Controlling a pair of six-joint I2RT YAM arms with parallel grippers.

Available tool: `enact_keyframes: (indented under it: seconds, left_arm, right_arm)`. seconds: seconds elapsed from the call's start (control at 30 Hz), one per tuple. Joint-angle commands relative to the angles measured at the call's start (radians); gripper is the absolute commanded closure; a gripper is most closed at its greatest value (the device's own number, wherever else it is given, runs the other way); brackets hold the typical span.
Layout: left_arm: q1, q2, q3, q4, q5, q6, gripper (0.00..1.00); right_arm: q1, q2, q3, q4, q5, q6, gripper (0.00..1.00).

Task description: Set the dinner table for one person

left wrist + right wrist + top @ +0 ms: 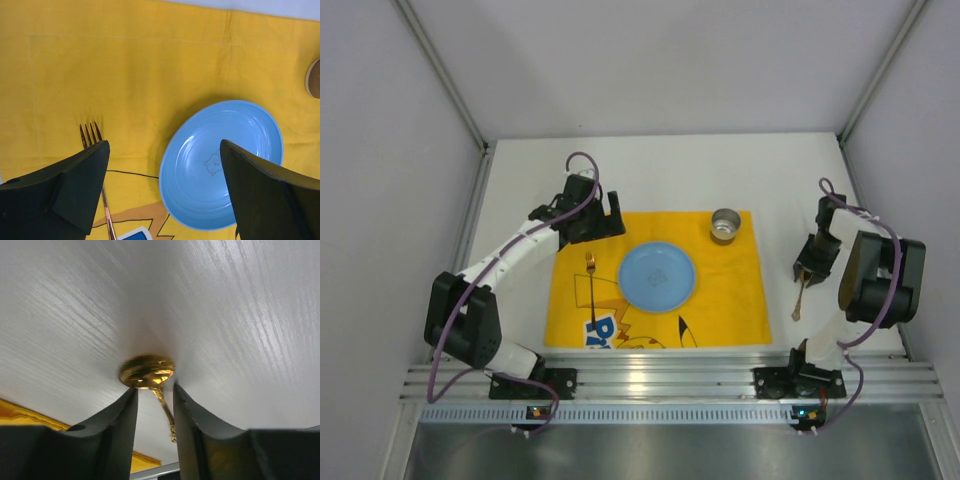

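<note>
Gold spoon (pixel 147 371) lies on bench (pixel 225 315) right of mat (pixel 720 300), long axis near-far; right tool (pixel 155 389) straddles its neck, narrow, grip uncertain.

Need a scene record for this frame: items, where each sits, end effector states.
dinner table: white, carries yellow mat
plate: blue, centre of mat
fork: on mat, left of plate
cup: metal, far right corner of mat
spoon: gold, on bare table right of mat
left end effector: open, empty, above fork and plate
right end effector: open, fingers straddle spoon neck
</note>
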State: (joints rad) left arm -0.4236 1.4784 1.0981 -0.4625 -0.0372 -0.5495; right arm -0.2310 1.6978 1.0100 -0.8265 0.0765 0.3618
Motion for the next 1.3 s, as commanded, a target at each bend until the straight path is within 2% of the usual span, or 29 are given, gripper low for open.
enact_keyframes:
  seconds: [0.0, 0.03, 0.07, 0.17, 0.4, 0.53, 0.67, 0.8, 0.9, 1.07, 1.27]
  left_arm:
    - [0.005, -0.018, 0.036, 0.012, 0.011, 0.013, 0.04]
    - [0.005, -0.024, 0.034, 0.010, 0.011, 0.010, 0.04]
    - [0.005, -0.027, 0.029, 0.007, 0.011, 0.008, 0.04]
    - [0.005, -0.044, 0.022, 0.001, 0.011, 0.002, 0.04]
    - [0.005, -0.067, 0.049, -0.047, 0.014, 0.006, 0.04]
    - [0.005, -0.078, 0.108, -0.096, 0.008, 0.019, 0.04]
    - [0.005, -0.090, 0.172, -0.145, 0.000, 0.033, 0.04]
    - [0.005, -0.110, 0.201, -0.188, -0.012, 0.039, 0.04]
    - [0.005, -0.139, 0.204, -0.215, -0.038, 0.040, 0.04]
    - [0.005, -0.204, 0.204, -0.268, -0.072, 0.036, 0.03]
    - [0.005, -0.283, 0.215, -0.364, -0.101, 0.028, 0.03]
  right_arm:
    - [0.016, 0.040, -0.024, 0.043, 0.078, 0.000, 0.68]
    - [0.019, 0.043, -0.022, 0.043, 0.081, 0.002, 0.73]
    - [0.022, 0.052, -0.021, 0.043, 0.086, 0.003, 0.85]
    - [0.045, 0.065, -0.001, 0.041, 0.080, 0.012, 1.00]
    - [0.130, 0.031, 0.122, -0.005, 0.088, 0.032, 1.00]
    - [0.199, -0.071, 0.228, -0.072, 0.072, 0.049, 1.00]
    - [0.381, -0.168, 0.288, -0.147, 0.045, 0.088, 1.00]
    - [0.527, -0.260, 0.228, -0.154, -0.006, 0.178, 1.00]
    - [0.633, -0.308, 0.145, -0.091, -0.064, 0.279, 1.00]
    - [0.794, -0.238, 0.096, 0.002, -0.060, 0.397, 1.00]
    - [0.805, -0.149, 0.042, 0.122, -0.057, 0.411, 1.00]
